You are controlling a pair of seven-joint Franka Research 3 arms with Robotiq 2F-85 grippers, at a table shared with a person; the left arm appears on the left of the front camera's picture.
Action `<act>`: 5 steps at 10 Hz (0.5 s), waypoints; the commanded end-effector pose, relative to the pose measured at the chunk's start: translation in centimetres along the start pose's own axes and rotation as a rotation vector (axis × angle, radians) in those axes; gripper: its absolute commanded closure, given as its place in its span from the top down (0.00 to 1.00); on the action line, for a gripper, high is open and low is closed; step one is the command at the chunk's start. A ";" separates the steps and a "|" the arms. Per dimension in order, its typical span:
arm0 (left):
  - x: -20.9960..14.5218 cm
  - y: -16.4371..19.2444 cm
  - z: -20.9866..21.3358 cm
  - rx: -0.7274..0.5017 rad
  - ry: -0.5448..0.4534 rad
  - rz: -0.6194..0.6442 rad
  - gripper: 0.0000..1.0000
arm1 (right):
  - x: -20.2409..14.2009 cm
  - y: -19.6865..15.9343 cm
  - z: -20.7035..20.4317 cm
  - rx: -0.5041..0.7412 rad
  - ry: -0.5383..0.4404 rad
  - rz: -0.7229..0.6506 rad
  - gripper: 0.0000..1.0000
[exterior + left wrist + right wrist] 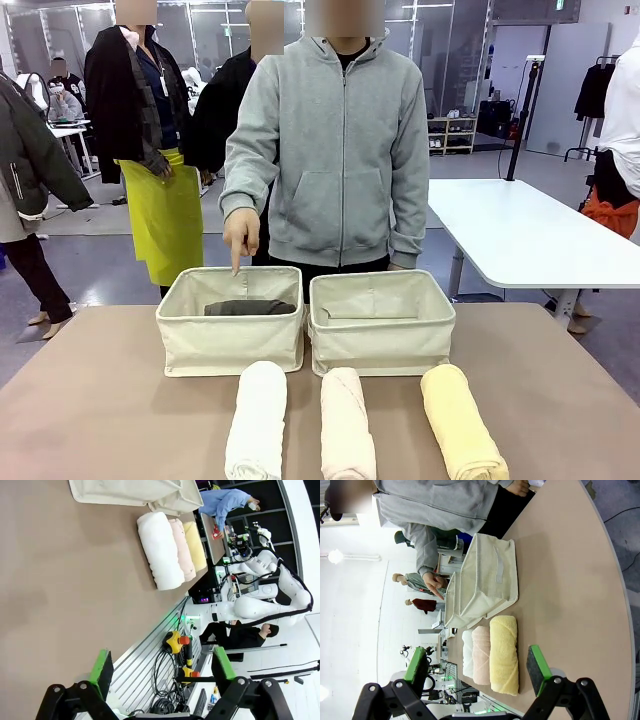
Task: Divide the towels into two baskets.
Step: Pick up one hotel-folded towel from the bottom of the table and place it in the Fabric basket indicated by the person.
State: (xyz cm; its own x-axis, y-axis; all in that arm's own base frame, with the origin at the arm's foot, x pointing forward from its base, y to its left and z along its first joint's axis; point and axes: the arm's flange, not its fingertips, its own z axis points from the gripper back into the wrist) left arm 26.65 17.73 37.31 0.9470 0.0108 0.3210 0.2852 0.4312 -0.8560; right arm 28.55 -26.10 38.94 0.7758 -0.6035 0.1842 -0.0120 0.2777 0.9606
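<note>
With left gripper (162, 665) and right gripper (477, 662) both gaping empty, we are favouring a mid-roll pinch on the white towel (256, 420) at 6 o'clock of the left basket (230, 345).

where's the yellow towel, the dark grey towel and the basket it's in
yellow towel (462, 422), front view, middle of the roll
dark grey towel (250, 308), front view, the top side that shows
left basket (230, 347), front view, front wall
</note>
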 end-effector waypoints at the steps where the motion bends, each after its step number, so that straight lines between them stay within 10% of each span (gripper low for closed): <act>1: -0.2 0.0 0.0 -0.004 -0.009 -0.006 1.00 | -0.1 0.3 0.1 0.009 -0.005 0.006 1.00; 5: 1.7 -4.6 -5.1 0.033 0.082 0.034 1.00 | -0.1 0.3 0.1 0.009 -0.005 0.006 1.00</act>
State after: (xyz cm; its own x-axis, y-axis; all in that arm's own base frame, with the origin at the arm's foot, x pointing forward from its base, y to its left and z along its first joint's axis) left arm 27.95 15.53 38.46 0.9523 -0.0372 0.3028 0.2888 0.4297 -0.8556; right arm 28.57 -26.08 38.95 0.7761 -0.6030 0.1844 -0.0122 0.2780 0.9605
